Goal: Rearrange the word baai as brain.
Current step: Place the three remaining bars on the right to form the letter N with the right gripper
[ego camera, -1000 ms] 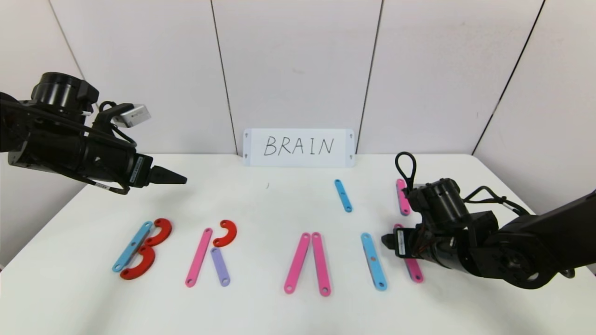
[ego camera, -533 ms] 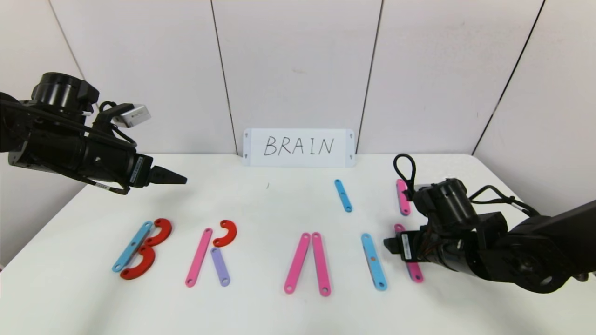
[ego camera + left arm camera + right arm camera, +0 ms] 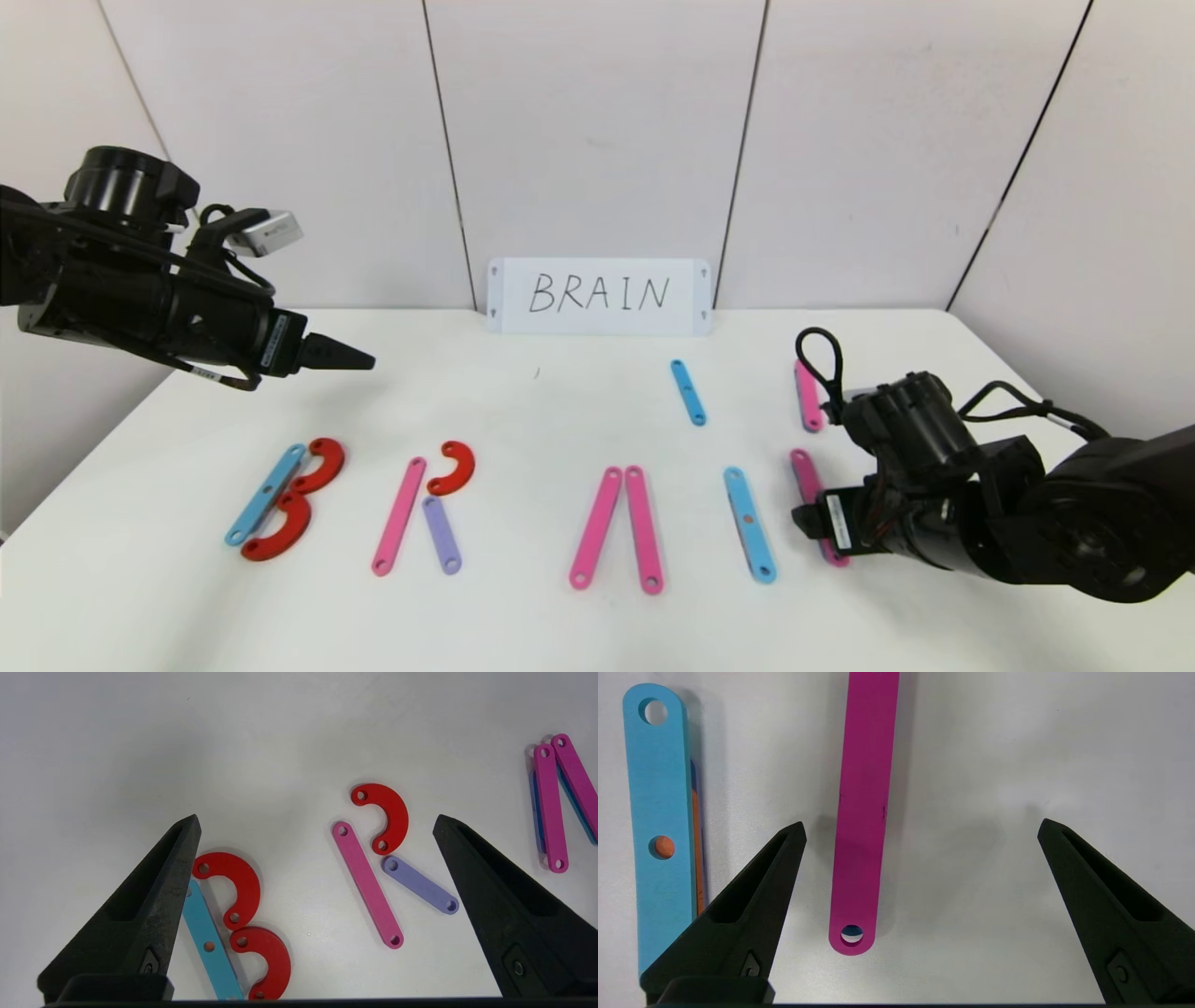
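The letters lie in a row on the white table (image 3: 560, 411). B is a light-blue strip (image 3: 266, 493) with two red curves (image 3: 320, 464). R is a pink strip (image 3: 400, 513), a red curve (image 3: 455, 467) and a purple strip (image 3: 441, 534). Two pink strips (image 3: 597, 525) lean together as an A without a bar. A light-blue strip (image 3: 749, 523) stands alone as I. My right gripper (image 3: 803, 523) is open and empty, low over the near end of a pink strip (image 3: 805, 476), which lies between its jaws (image 3: 864, 812). My left gripper (image 3: 359, 357) is open and empty, held high behind B and R (image 3: 316, 819).
A white card (image 3: 598, 296) with handwritten BRAIN stands against the back wall. A loose light-blue strip (image 3: 688, 392) and a loose pink strip (image 3: 808, 395) lie at the back right. The light-blue I strip also shows in the right wrist view (image 3: 658, 812).
My right gripper has drawn back toward the table's front along the pink strip, uncovering its far end. The left arm and the strips have not moved.
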`<state>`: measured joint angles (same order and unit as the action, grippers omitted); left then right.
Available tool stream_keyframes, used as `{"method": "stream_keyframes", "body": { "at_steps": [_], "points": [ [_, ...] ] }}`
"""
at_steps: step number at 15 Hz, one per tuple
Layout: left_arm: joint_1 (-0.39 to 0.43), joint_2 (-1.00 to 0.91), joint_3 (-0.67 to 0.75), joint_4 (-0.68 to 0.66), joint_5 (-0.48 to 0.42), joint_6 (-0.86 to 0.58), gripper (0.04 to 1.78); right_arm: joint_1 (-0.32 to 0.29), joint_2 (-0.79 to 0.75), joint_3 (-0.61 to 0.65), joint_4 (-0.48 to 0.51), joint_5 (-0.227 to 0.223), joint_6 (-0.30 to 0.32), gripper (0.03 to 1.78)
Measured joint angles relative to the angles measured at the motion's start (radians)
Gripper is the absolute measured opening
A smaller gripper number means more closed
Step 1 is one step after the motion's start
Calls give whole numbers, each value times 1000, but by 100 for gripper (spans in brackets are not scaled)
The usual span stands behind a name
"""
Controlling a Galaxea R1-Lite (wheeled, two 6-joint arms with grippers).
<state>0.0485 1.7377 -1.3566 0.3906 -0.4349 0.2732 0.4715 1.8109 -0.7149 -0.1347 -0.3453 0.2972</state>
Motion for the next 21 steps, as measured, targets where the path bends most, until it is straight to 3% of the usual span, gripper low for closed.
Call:
{"method": "stream_keyframes", "body": {
  "at_steps": [14, 18, 21],
  "points": [
    [-6, 10, 0, 0, 0, 0, 174, -28, -20, 12, -11, -1, -3, 174],
    [-6, 11, -1, 0, 1, 0, 174, -14, -28, -83, -3, 16, -24, 174],
    [-6, 10, -1, -1, 2, 0, 174, -5, -9, -219, 10, 57, -66, 174]
  ]
}}
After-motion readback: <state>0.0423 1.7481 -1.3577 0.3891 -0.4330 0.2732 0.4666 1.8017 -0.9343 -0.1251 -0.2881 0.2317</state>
